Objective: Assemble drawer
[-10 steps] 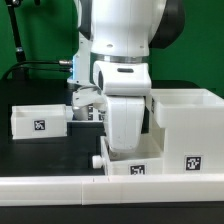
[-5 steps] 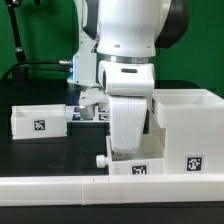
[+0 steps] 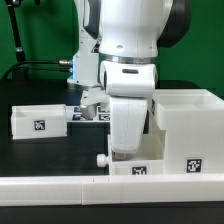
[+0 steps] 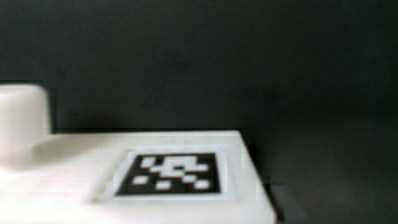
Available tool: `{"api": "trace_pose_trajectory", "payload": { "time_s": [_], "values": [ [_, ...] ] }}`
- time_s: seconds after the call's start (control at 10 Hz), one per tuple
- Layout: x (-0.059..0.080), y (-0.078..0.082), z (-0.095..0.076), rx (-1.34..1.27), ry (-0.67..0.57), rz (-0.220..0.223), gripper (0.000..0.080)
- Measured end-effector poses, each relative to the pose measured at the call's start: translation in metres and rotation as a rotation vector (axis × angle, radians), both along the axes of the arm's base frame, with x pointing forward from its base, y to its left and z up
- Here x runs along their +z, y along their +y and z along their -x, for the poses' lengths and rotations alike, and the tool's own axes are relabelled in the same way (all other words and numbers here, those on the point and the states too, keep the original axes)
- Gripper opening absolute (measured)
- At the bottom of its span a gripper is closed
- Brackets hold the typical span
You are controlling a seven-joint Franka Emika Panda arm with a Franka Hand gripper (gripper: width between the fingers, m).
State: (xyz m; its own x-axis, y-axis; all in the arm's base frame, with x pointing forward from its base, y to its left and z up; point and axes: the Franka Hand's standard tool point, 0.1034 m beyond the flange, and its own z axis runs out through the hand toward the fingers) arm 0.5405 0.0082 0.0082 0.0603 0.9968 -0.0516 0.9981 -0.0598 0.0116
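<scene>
The drawer's big hollow housing (image 3: 186,118) stands at the exterior view's right, with a tag on its front. One small tray (image 3: 38,122) sits at the left. The second small tray (image 3: 132,168) lies under the arm near the front rail, its knob (image 3: 101,159) pointing left. The wrist view shows this tray's tagged face (image 4: 173,172) and its knob (image 4: 18,118) very close. The arm's white body hides most of my gripper in the exterior view, and no fingers show in the wrist view.
A long low white rail (image 3: 60,190) runs along the table's front edge. The marker board (image 3: 84,114) lies behind the arm, between the left tray and the housing. A green backdrop stands behind the black table.
The arm has shifted toward the exterior view's right. The tray under it and its knob have moved a little right with it.
</scene>
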Motion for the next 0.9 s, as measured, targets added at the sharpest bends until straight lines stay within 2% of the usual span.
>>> {"api": "trace_pose_trajectory", "payload": {
  "time_s": [0.1,0.2,0.3,0.4,0.7,0.9],
  "values": [
    [0.003,0.0,-0.001,-0.001,-0.001,0.001,0.0302],
    [0.007,0.0,-0.002,-0.001,-0.003,0.001,0.0302],
    [0.012,-0.001,-0.002,-0.002,0.006,0.004,0.0504],
    [0.019,-0.003,-0.002,-0.004,0.023,0.009,0.0606],
    [0.047,-0.015,-0.005,-0.013,0.049,0.022,0.0636],
    [0.059,-0.04,-0.005,0.003,0.043,0.029,0.0647]
  ]
}}
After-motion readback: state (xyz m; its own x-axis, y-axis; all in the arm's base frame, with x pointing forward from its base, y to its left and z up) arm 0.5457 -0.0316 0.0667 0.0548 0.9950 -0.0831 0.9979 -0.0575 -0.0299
